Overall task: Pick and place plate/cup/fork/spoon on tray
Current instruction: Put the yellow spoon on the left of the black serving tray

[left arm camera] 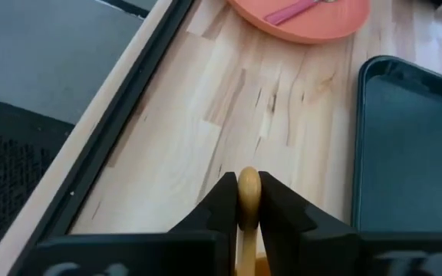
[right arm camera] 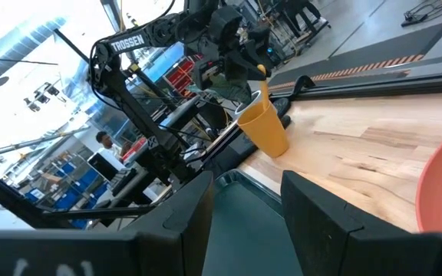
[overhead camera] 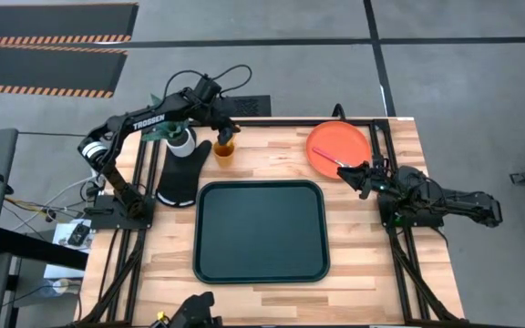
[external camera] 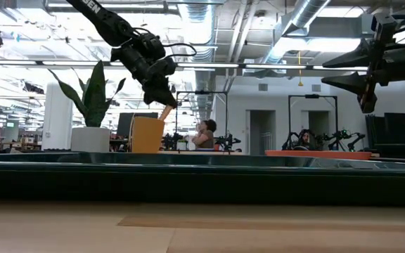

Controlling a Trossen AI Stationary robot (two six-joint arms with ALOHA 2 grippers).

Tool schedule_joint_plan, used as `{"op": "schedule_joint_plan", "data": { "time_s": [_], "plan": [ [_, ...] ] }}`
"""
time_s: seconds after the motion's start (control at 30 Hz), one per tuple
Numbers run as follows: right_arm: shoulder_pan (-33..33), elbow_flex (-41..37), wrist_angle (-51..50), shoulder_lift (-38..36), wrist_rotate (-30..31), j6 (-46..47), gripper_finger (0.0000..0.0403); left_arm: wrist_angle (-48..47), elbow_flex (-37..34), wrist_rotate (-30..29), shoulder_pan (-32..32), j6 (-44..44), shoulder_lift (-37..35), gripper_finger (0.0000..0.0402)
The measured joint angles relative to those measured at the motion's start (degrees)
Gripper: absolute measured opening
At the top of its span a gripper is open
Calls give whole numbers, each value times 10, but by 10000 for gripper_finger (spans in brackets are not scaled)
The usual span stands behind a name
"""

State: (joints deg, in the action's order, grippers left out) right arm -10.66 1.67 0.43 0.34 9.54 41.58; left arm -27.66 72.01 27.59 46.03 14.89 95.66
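The orange cup point(overhead camera: 223, 151) stands upright on the table beyond the dark tray's point(overhead camera: 261, 264) far left corner. The spoon's orange handle point(external camera: 166, 111) sticks up out of the cup point(external camera: 147, 134); its bowl is hidden inside. My left gripper point(overhead camera: 221, 133) is above the cup, shut on that handle. The orange-red plate point(overhead camera: 339, 143) lies at the far right with the red-handled fork point(overhead camera: 327, 156) on it. My right gripper point(overhead camera: 352, 178) is open and empty, raised at the plate's near edge; it also shows in the low view point(external camera: 325, 74). My left gripper pinches the top end of the spoon's orange handle point(left arm camera: 249, 186) between its two fingers point(left arm camera: 222, 201). The fingers come slanting down from above point(external camera: 162, 95). The spoon leans tilted, its lower part inside the cup.
A white pot with a green plant point(overhead camera: 181, 141) stands right beside the cup, on a black glove-shaped mat point(overhead camera: 180, 179). The table's black frame rails run along the far edge point(left arm camera: 129, 115) and both sides. A person sits in the room behind point(external camera: 205, 135).
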Motion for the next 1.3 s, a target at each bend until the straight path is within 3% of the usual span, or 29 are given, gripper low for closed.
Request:
{"op": "schedule_joint_plan", "data": {
  "time_s": [0.5, 0.73, 0.97, 1.1, 1.3],
  "plan": [
    [0, 0, 0, 0, -1, 6, 179, 1, 0, -46, -4, -63, -107, 22],
    [0, -1, 17, 0, 0, 6, 179, 12, 0, -101, -6, -148, -195, 17],
    [0, -1, 31, 0, 0, 34, 179, 13, 1, -94, -29, -250, -306, 18],
    [0, -1, 78, 0, 4, 49, 179, 29, 1, -190, -84, -338, -362, 16],
    [0, -1, 188, 46, 54, 31, 179, 70, 1, -396, -201, -412, -405, 24]
  ]
}}
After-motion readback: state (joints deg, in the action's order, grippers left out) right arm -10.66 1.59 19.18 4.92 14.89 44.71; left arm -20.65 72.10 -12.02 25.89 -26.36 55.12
